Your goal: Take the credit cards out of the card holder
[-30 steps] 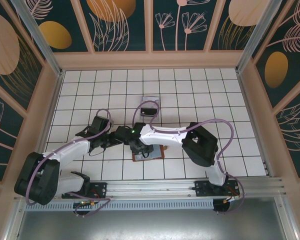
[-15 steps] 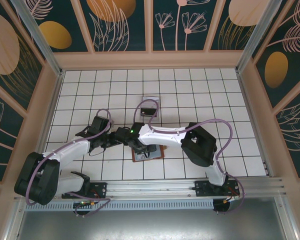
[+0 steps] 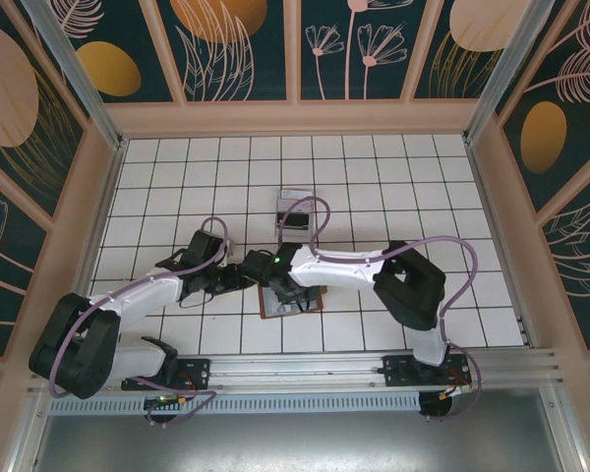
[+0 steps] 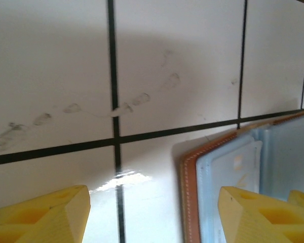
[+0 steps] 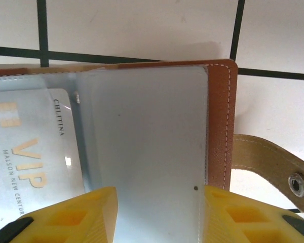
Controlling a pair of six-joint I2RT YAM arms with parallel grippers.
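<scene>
The card holder (image 3: 293, 301) lies open on the tiles, reddish-brown outside with grey-blue clear sleeves (image 5: 147, 136) inside. One credit card (image 5: 30, 157), pale with "VIP" lettering, sits in its left sleeve. My right gripper (image 5: 159, 217) hovers just over the holder, open, its yellow fingers either side of the right sleeve, the right one at the brown stitched edge. My left gripper (image 4: 152, 217) is open low at the holder's left corner (image 4: 213, 167), one finger over bare tile and the other over the lining. In the top view both grippers (image 3: 244, 279) (image 3: 285, 291) meet at the holder.
A clear plastic tray (image 3: 296, 210) with a dark flat thing in it stands two tiles behind the holder. The holder's tan strap with a metal snap (image 5: 273, 172) sticks out on its right. Wooden walls ring the white tiled floor (image 3: 423, 187).
Both arms have shifted right over the holder. The left gripper has come up to the holder's left edge and its jaws have narrowed slightly.
</scene>
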